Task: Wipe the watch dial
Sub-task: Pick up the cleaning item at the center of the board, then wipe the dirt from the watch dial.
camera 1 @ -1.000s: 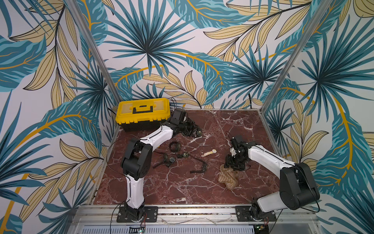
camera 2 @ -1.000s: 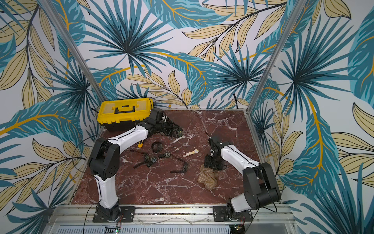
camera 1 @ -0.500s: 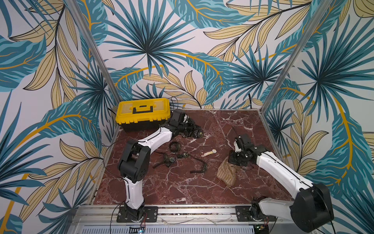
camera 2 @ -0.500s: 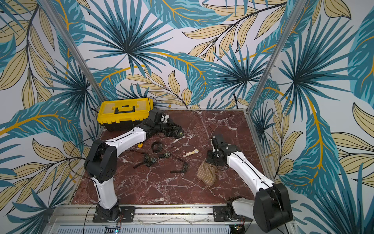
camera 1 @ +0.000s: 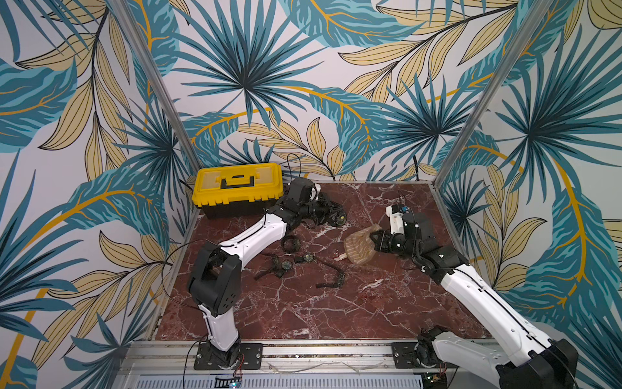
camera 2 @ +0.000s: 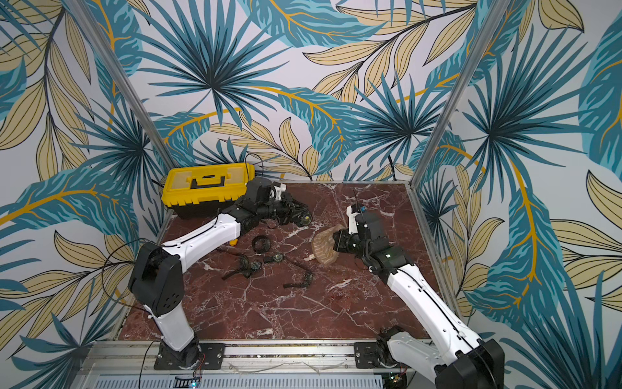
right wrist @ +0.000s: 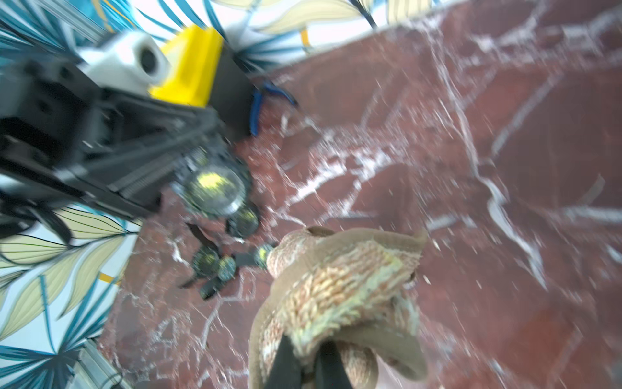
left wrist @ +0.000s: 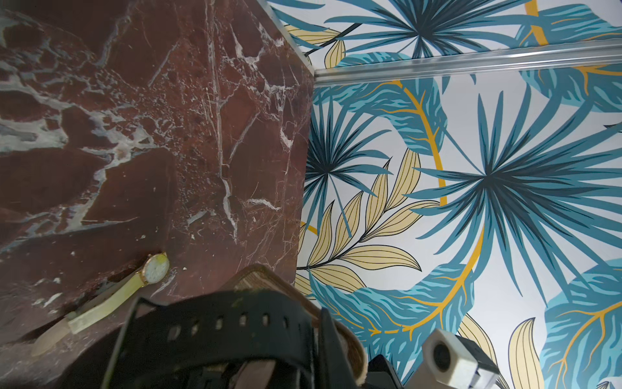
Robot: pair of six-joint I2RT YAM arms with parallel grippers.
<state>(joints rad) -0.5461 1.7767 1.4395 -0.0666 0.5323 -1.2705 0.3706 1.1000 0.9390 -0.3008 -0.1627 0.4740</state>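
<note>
Open tabletop (camera 1: 336,313) spreads away from the toolbox (camera 1: 237,188). Beside the toolbox the left end effector (camera 1: 331,215) clamps the black watch (camera 1: 340,219), dial (right wrist: 212,190) apart from the cloth (camera 1: 357,250) clenched in the right end effector (camera 1: 373,239).

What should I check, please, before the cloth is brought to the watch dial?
1. Grip of right tool on cloth: ok.
2. Grip of left tool on black watch: ok.
3. Facing of dial toward cloth: ok.
4. Contact between cloth and dial: not ok, they are apart.
5. Clearance between cloth and cream watch lying beneath: cannot tell.
</note>
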